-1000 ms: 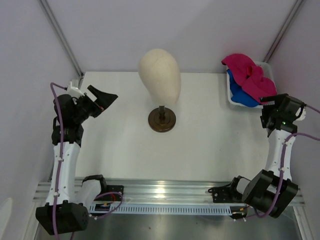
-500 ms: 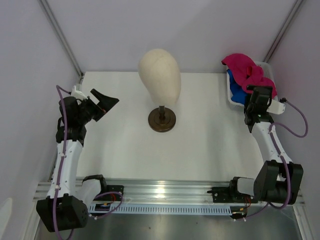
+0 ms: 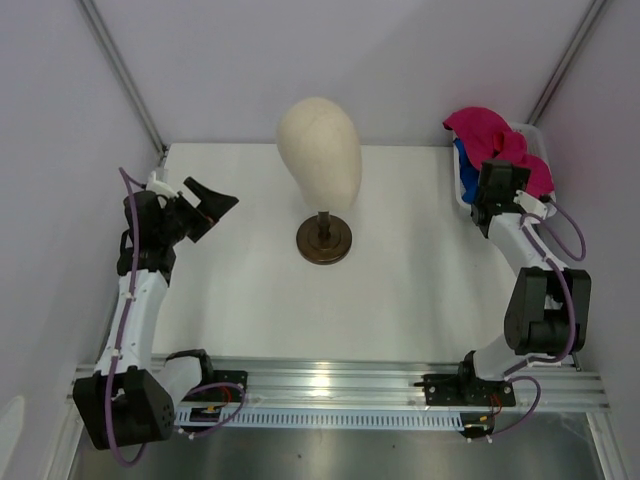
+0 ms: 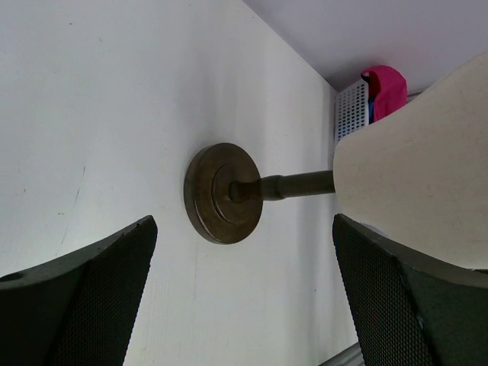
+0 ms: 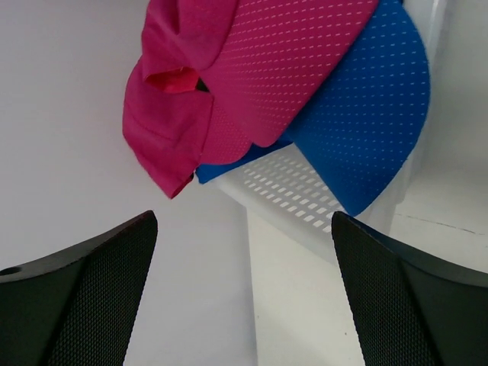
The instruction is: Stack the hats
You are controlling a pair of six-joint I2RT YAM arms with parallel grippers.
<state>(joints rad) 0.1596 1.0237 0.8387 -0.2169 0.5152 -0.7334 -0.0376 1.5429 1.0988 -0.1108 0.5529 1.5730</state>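
Note:
The magenta-pink hat (image 3: 478, 132) lies on top of the royal blue hat (image 3: 465, 176) in the white mesh basket (image 3: 534, 134) at the back right. My right gripper (image 3: 499, 172) is open just in front of the basket. In its wrist view the pink hat (image 5: 267, 69) and blue hat (image 5: 366, 114) hang over the basket wall (image 5: 290, 191), beyond the empty gripper (image 5: 244, 305). My left gripper (image 3: 220, 202) is open at the left side and holds nothing. It faces the stand, and its wrist view also shows the gripper (image 4: 244, 305) open.
A cream mannequin head (image 3: 320, 150) stands on a dark round base (image 3: 324, 240) in the middle of the white table. The left wrist view shows that base (image 4: 223, 193), the head (image 4: 427, 175) and the far basket (image 4: 349, 114). Grey walls close in on both sides.
My right arm has swung from the table's right edge in towards the basket and now points at the hats. The left gripper has shifted only slightly.

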